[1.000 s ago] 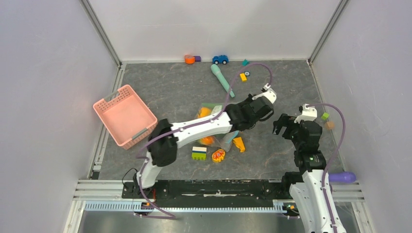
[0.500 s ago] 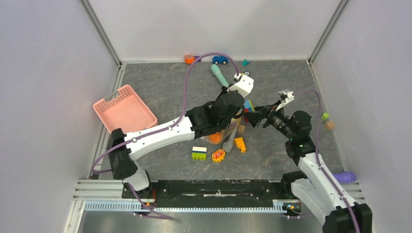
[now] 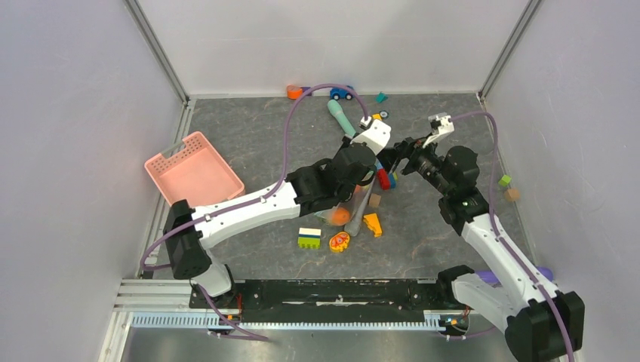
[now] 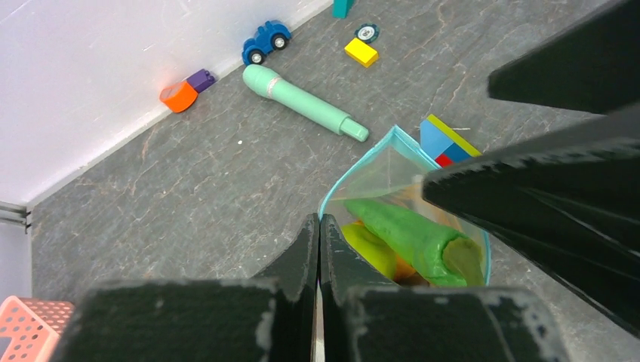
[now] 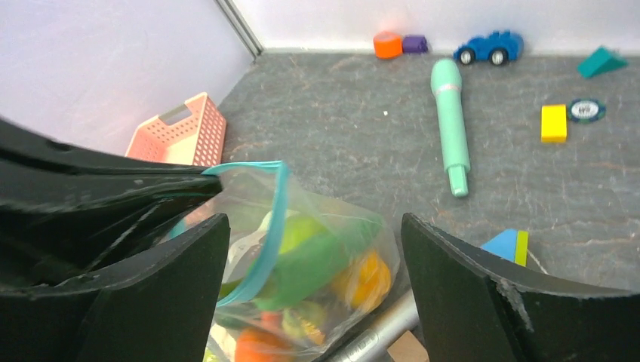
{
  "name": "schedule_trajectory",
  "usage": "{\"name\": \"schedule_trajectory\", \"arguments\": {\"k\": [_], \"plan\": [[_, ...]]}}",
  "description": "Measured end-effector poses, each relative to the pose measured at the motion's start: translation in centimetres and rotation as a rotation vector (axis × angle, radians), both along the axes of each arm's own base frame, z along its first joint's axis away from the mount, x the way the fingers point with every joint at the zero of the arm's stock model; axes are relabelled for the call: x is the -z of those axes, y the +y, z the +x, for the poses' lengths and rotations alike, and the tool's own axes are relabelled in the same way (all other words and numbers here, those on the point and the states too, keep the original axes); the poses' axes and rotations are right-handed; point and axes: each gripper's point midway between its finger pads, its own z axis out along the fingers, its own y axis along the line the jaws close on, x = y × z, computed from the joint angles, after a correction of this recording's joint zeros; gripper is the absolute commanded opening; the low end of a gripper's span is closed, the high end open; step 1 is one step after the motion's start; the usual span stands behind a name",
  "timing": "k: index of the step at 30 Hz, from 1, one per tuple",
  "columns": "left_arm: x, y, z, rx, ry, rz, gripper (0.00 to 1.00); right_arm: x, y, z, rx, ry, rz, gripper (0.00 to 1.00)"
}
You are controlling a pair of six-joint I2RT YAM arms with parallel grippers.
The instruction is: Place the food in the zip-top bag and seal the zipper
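Observation:
The clear zip-top bag (image 5: 332, 249) hangs off the table, pinched at one end of its teal zipper (image 5: 273, 219) by my left gripper (image 4: 318, 222), which is shut on it. The mouth of the bag (image 4: 392, 173) gapes open. Food inside it includes a green piece (image 4: 407, 234), a yellow one (image 4: 373, 249) and an orange one (image 5: 362, 279). My right gripper (image 5: 313, 226) is open, with one finger on each side of the bag and neither touching it. In the top view it (image 3: 394, 157) faces the left gripper (image 3: 368, 170). A purple eggplant (image 3: 542, 273) lies by the right arm's base.
A pink basket (image 3: 194, 179) sits at the left. A teal stick (image 3: 343, 124), a blue car (image 3: 341, 93) and small blocks lie at the back. Under the bag are a grey tube (image 3: 361, 211), a striped block (image 3: 309, 237), an orange oval toy (image 3: 339, 241) and an orange wedge (image 3: 371, 224).
The left arm carried the bag up and toward the back. The right gripper swung in from the right to straddle the bag, and its jaws narrowed slightly.

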Motion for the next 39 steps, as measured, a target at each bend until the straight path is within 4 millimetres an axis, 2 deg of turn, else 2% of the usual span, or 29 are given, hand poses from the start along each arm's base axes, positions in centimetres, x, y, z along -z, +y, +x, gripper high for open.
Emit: {"name": "schedule_trajectory", "arguments": {"k": [4,7,8,12,13,17,18,20,21,23,27,33,34,37,39], "plan": [[-0.2,-0.1,-0.2,0.009,0.007,-0.024,0.02,1.3,0.6,1.4,-0.007,0.071,-0.022,0.77],[-0.3,-0.1,-0.3,0.011,0.009,-0.032,0.02,2.0,1.2,1.5,-0.032,0.100,-0.046,0.69],[-0.3,-0.1,-0.3,0.011,0.010,-0.033,0.02,2.2,1.4,1.4,-0.042,0.107,-0.058,0.61],[-0.3,-0.1,-0.1,0.007,0.012,-0.039,0.02,3.0,2.8,0.9,-0.091,0.134,-0.114,0.06],[-0.3,0.0,-0.1,0.006,0.013,-0.040,0.02,3.2,3.1,0.9,-0.101,0.144,-0.122,0.00],[-0.1,0.2,0.2,-0.003,0.020,-0.051,0.02,3.5,3.7,0.8,-0.113,0.163,-0.155,0.00],[-0.1,0.3,0.2,-0.005,0.022,-0.055,0.07,3.2,4.0,0.8,-0.116,0.161,-0.163,0.00],[0.0,0.6,0.3,-0.008,0.029,-0.067,0.45,2.1,4.4,0.8,-0.114,0.149,-0.181,0.00],[-0.1,0.7,0.3,-0.009,0.030,-0.073,0.70,1.5,4.7,0.8,-0.113,0.143,-0.187,0.00],[-0.5,1.0,0.3,-0.004,0.042,-0.109,0.98,0.1,5.5,0.7,-0.121,0.122,-0.195,0.00],[-1.7,2.2,-0.3,-0.003,0.062,-0.183,1.00,-1.5,6.5,0.5,-0.110,0.086,-0.198,0.00],[-4.2,3.3,-2.2,0.051,0.080,-0.307,1.00,-0.9,7.1,0.1,-0.084,0.103,-0.221,0.00],[-4.4,3.5,-2.6,0.068,0.087,-0.323,0.98,-0.8,7.2,0.2,-0.079,0.106,-0.225,0.00],[-4.3,3.8,-4.0,0.121,0.127,-0.370,0.77,-0.5,7.4,0.2,-0.078,0.113,-0.232,0.00],[-3.8,3.7,-4.8,0.155,0.165,-0.387,0.73,-0.4,7.4,0.2,-0.073,0.116,-0.236,0.00]]}}
